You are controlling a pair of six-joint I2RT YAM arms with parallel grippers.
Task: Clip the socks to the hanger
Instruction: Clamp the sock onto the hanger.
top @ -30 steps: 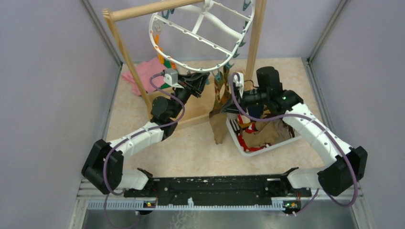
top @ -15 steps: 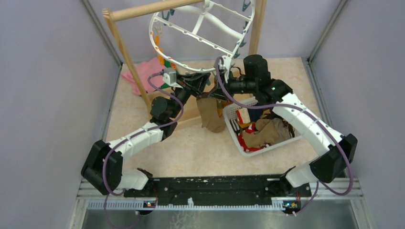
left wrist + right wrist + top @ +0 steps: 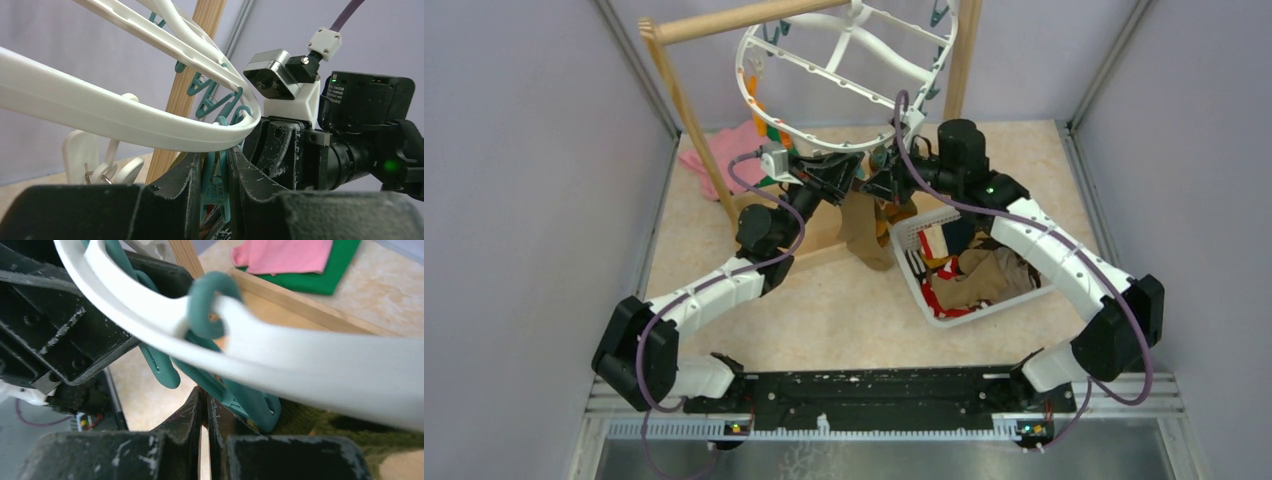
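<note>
Plain lavender-grey walls (image 3: 514, 180) close the cell at 9, 12 and 3 o'clock, with metal strips (image 3: 636, 70) running down the far corners. The table (image 3: 824, 300) is beige, marbled and evenly lit — a wooden rack (image 3: 684, 105) stands toward 11 o'clock.

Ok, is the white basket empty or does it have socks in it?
Not empty: tan, red and dark socks lie heaped inside the white basket.

Glossy white plastic hanger (image 3: 100, 115), wooden pole (image 3: 724, 20)
</note>
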